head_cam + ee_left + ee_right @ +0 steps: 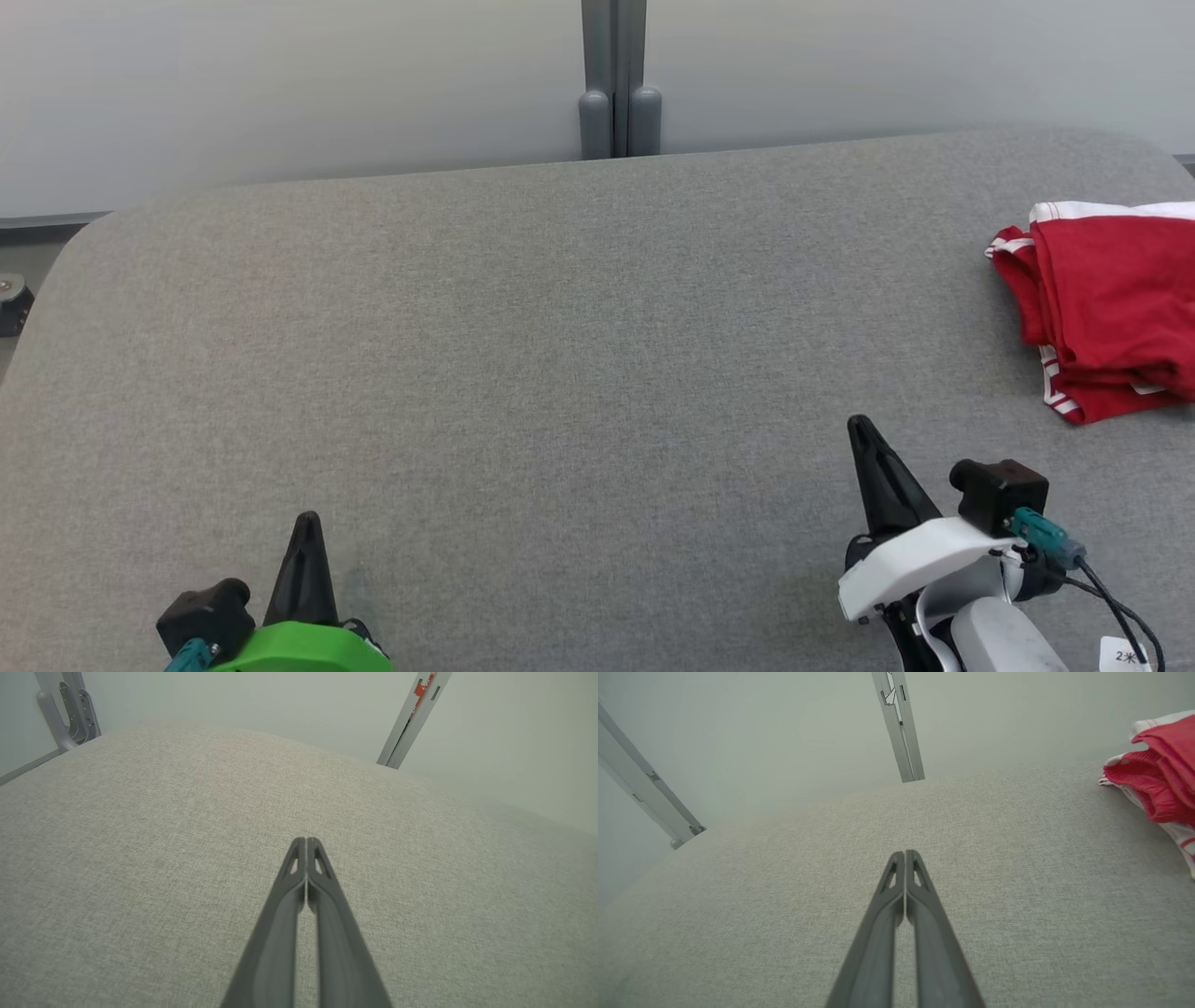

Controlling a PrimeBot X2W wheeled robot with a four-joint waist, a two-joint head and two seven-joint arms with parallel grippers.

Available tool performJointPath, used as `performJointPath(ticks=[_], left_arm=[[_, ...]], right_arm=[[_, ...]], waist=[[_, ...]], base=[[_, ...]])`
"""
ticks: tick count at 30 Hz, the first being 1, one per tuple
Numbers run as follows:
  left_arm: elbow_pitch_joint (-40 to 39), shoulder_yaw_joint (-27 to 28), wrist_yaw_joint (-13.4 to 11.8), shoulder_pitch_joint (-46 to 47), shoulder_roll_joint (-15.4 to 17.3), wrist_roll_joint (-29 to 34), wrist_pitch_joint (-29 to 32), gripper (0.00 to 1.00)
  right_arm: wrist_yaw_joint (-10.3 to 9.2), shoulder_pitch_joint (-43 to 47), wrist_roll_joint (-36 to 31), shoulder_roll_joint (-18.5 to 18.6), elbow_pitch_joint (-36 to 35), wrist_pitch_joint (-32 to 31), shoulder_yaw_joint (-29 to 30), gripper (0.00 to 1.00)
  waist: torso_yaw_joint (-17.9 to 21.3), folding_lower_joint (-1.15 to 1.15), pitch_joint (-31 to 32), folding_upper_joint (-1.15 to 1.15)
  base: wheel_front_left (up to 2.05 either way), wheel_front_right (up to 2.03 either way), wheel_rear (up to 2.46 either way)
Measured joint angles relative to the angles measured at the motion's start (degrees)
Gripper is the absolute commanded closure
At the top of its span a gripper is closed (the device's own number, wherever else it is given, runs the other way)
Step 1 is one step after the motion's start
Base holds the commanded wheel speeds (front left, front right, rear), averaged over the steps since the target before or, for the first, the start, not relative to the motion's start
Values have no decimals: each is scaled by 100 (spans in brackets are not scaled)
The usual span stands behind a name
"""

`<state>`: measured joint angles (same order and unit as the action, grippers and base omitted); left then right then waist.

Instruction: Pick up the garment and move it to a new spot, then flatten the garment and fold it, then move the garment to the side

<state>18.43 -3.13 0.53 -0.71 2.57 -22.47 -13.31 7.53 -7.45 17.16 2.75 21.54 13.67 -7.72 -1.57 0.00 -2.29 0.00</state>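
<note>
**A:** Where's the garment [1111, 299]?

**B:** At the far right of the table [560, 327], running off the head view's right edge. It's red with white striped trim and lies in a loose heap, several layers stacked, not flat.

**A:** Folded, or just dumped?

**B:** Hard to call. Stacked layers off to the side would fit a rough fold set aside. The same heap would also fit a garment waiting to be fetched. I can't settle it.

**A:** How would it handle?

**B:** My guess is light, soft and limp. It looks like a thin knit with no stiffness to keep a shape, so it would droop and shift when lifted. It isn't fragile. On the table's grey weave it would more likely drag than slide.

**A:** And if it has to be lifted, where?

**B:** The white-banded edge at its near-left corner looks thicker and easier to pinch. A pinch in the middle would likely take several layers at once.

**A:** Claws?

**B:** The left claw [306, 523] sits low at the left, fingers pressed together with nothing between them. The right claw [857, 427] is also closed and empty. It is nearer the garment but well apart from it, over bare table.
</note>
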Motion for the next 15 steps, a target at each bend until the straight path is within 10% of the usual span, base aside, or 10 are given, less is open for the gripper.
performJointPath(ticks=[15], left_arm=[[-96, 185, 133, 64, 0, -1408, 396, 100]], right_arm=[[0, 8, 1563, 30, -145, -359, 229, 100]], waist=[[20, 0, 27, 0]], base=[[0, 0, 0]])
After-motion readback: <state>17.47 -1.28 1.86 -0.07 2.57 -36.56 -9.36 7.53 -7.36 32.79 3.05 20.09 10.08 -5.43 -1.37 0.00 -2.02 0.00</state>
